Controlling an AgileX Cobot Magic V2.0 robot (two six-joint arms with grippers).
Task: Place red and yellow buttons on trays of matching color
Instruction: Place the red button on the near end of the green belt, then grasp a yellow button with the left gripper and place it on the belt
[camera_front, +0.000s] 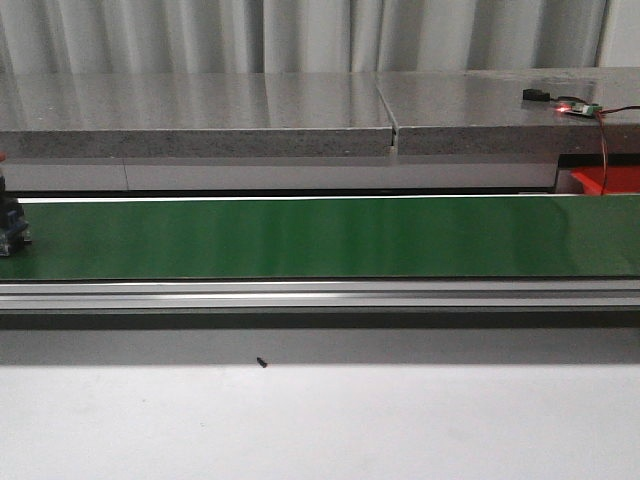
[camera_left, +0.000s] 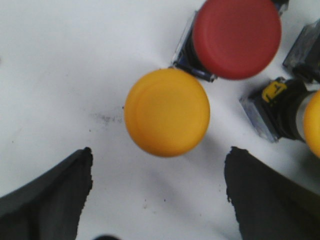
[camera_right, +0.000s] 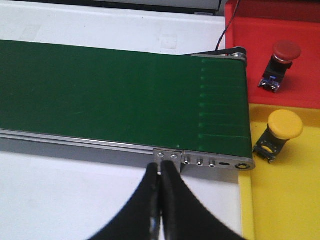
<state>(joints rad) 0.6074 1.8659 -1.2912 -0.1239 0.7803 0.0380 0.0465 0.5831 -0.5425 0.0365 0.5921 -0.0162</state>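
White table (camera_left: 55, 75): my left tool (camera_left: 159, 195) spread over yellow button (camera_left: 166, 112), ungrasped; descent, closing due. Right tool (camera_right: 160, 200) clenched, empty.

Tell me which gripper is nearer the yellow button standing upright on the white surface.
Left. The left gripper hangs open right over that yellow button, fingers either side. The right gripper is shut at the conveyor belt's end, by the trays.

No legible txt/labels in any view.
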